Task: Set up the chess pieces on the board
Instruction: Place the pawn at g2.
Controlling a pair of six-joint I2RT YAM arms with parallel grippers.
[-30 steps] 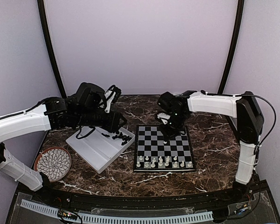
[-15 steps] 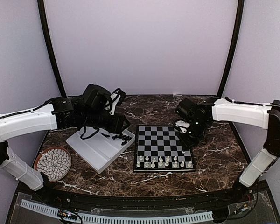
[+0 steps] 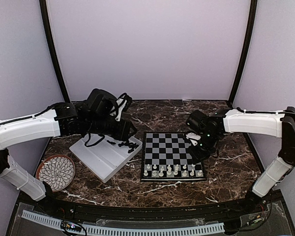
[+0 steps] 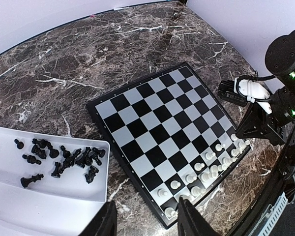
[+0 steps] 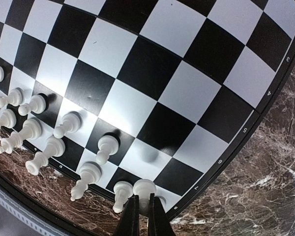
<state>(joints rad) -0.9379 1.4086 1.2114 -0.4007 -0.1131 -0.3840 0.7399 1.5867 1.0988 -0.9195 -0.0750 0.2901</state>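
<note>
The board (image 3: 167, 147) lies mid-table, with several white pieces (image 3: 169, 171) on its two near rows. Several black pieces (image 3: 128, 144) lie in a white tray (image 3: 101, 160) to its left. My right gripper (image 3: 194, 158) hangs over the board's near right part. In the right wrist view it (image 5: 142, 206) is shut on a white pawn (image 5: 145, 188), held above a near-corner square beside the standing white pieces (image 5: 54, 132). My left gripper (image 3: 132, 130) hovers over the tray's far end, open and empty (image 4: 147, 216). Its view shows the board (image 4: 152, 113) and the black pieces (image 4: 64, 160).
A round patterned plate (image 3: 55, 172) sits at the near left of the marble table. The tray's near compartment (image 4: 39, 206) holds nothing. The right arm's body (image 4: 280, 98) stands past the board's right edge. A flat wall closes the back.
My right gripper has swung from the board's far middle to its near right part, carrying the white pawn. The left arm shifted slightly right, then held still.
</note>
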